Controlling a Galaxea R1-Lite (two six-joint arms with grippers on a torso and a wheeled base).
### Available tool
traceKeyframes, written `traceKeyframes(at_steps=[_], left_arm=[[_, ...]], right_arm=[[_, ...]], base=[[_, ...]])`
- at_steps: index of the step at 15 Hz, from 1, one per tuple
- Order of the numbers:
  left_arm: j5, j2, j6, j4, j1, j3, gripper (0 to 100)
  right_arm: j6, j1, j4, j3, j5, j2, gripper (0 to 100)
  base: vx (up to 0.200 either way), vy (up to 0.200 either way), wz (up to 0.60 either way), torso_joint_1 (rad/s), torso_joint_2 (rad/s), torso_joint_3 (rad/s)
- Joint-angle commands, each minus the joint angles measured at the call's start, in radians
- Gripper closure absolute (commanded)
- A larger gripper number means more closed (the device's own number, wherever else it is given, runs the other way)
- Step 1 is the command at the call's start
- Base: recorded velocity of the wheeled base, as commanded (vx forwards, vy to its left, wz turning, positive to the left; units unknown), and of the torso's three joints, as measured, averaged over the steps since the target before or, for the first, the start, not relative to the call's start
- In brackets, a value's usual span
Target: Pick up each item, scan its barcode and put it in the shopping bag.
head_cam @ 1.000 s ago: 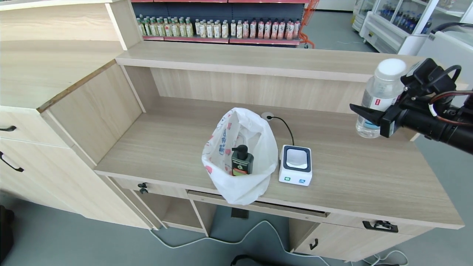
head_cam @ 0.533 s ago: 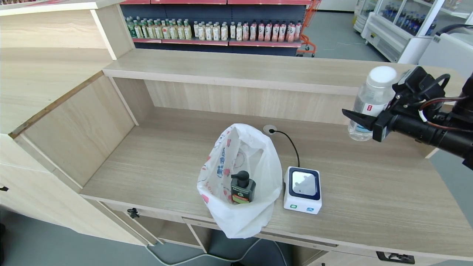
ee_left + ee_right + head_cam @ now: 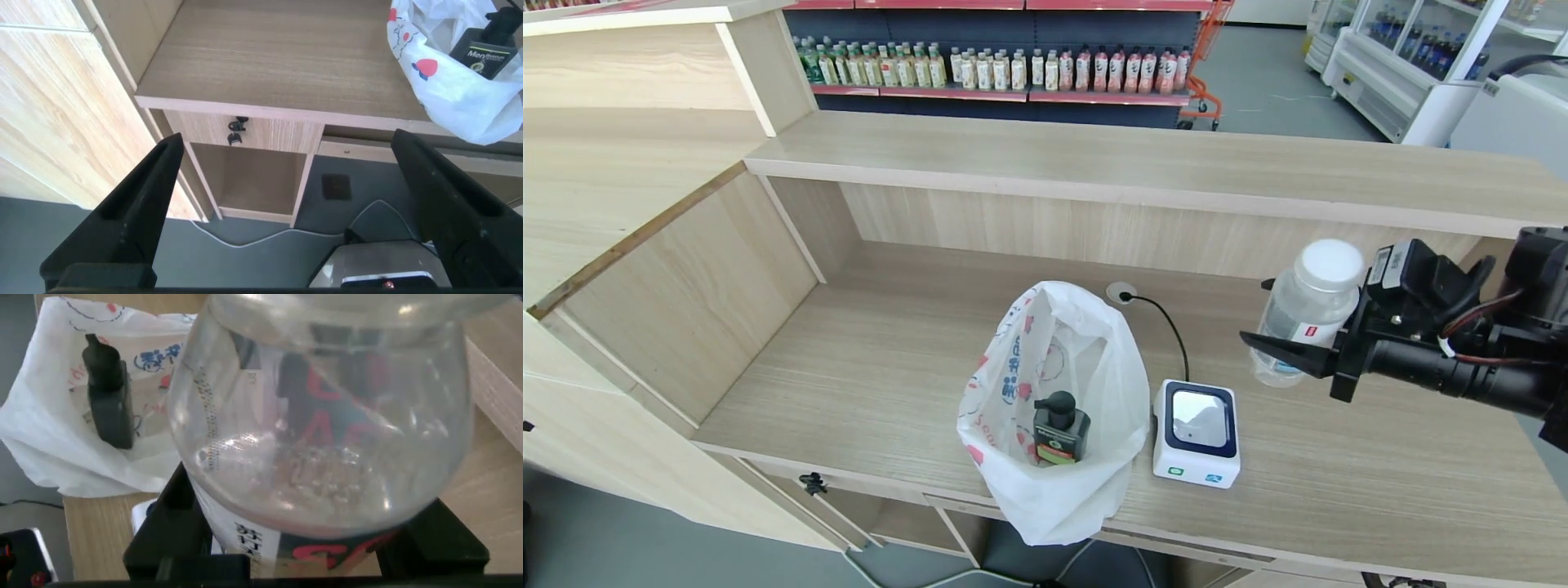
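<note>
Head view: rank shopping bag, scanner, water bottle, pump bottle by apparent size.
1. shopping bag
2. water bottle and scanner: close; the bottle is held up nearer the camera, so unsure
3. pump bottle

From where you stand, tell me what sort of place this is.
Most likely a shop checkout: shelves of bottled drinks behind, a barcode scanner and shopping bag on the counter, and the right tool holding a water bottle.
</note>
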Motion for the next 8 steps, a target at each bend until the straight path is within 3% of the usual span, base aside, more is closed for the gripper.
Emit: traceKeyframes(at_steps=[1, 8], left_arm=[[-0.001, -0.002, 0.000, 0.000, 0.000, 0.000, 0], [0.001, -0.002, 0.000, 0.000, 0.000, 0.000, 0]], right_arm=[[-0.070, 0.002, -0.002, 0.020, 0.025, 0.011, 100], [-0.392, 0.010, -0.002, 0.062, 0.084, 0.068, 100]], base=[[0.000, 0.000, 0.00, 0.000, 0.00, 0.000], [0.000, 0.000, 0.00, 0.000, 0.00, 0.000]])
